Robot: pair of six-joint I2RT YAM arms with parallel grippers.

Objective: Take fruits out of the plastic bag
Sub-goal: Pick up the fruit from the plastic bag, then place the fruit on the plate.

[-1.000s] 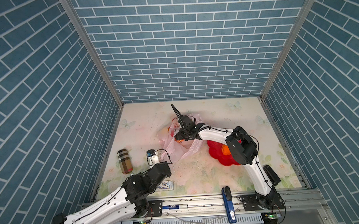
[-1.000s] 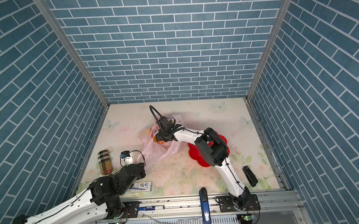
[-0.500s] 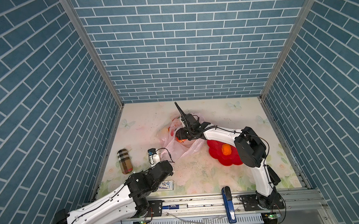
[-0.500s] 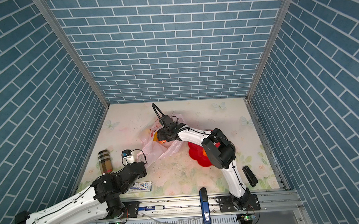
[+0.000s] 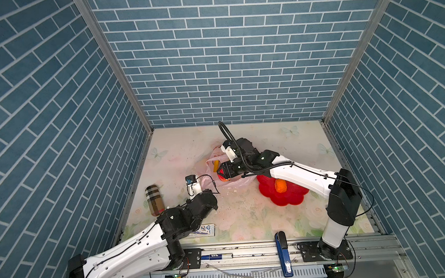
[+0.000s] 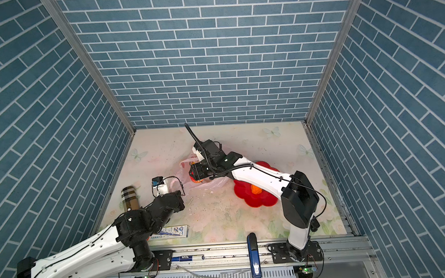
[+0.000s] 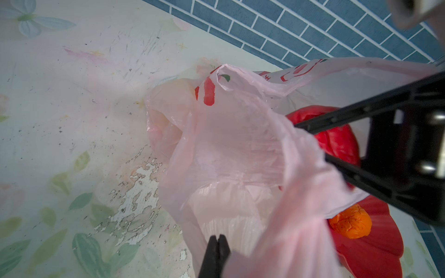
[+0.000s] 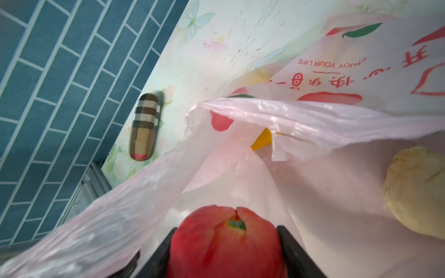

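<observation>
The pale-pink plastic bag (image 5: 240, 181) (image 6: 184, 170) lies crumpled mid-table with its mouth held up. My left gripper (image 5: 213, 192) (image 7: 218, 240) is shut on a fold of the bag's (image 7: 228, 144) edge. My right gripper (image 5: 222, 172) (image 8: 226, 243) reaches into the bag's mouth and is shut on a red fruit (image 8: 226, 235) (image 5: 222, 178). Inside the bag (image 8: 337, 115) lie a yellow banana (image 8: 262, 139) (image 5: 215, 166) and a pale yellow lumpy fruit (image 8: 419, 192). An orange fruit (image 5: 280, 185) (image 6: 256, 188) (image 7: 350, 221) rests on the red flower-shaped plate (image 5: 292, 198). Other fruits are hidden.
A plaid cylindrical case (image 5: 154, 200) (image 8: 144, 125) lies by the left wall. A small printed box (image 5: 204, 229) sits near the front edge under my left arm. A blue stapler (image 5: 283, 251) and a pen (image 5: 217, 256) rest on the front rail.
My right arm's elbow has swung right and toward the front while its gripper stays at the bag's mouth with the red fruit. My left gripper has moved farther in toward the bag.
</observation>
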